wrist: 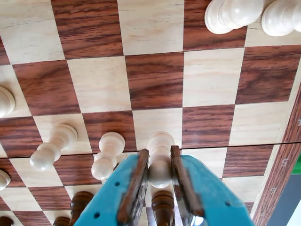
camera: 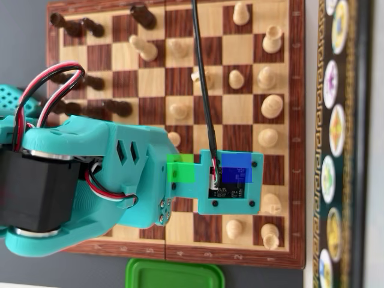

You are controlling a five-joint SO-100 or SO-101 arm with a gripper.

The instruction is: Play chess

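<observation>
In the wrist view, two pale wooden pawns [wrist: 49, 149] stand at left, and beside them the teal pincer [wrist: 160, 181] is closed narrowly around a third pale pawn [wrist: 160, 157] on the wooden chessboard [wrist: 155, 80]. It seems mid-grasp; lifting straight up should clear its neighbours. Overhead, the board lies on a grey surface [camera: 24, 36], a green lid [camera: 174, 275] below.

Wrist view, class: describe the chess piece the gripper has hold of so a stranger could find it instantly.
Start at the wooden chessboard, then go to the teal gripper at the bottom edge. The white pawn sits between its fingers. Two similar pawns stand to its left, but only this one is clamped.
</observation>
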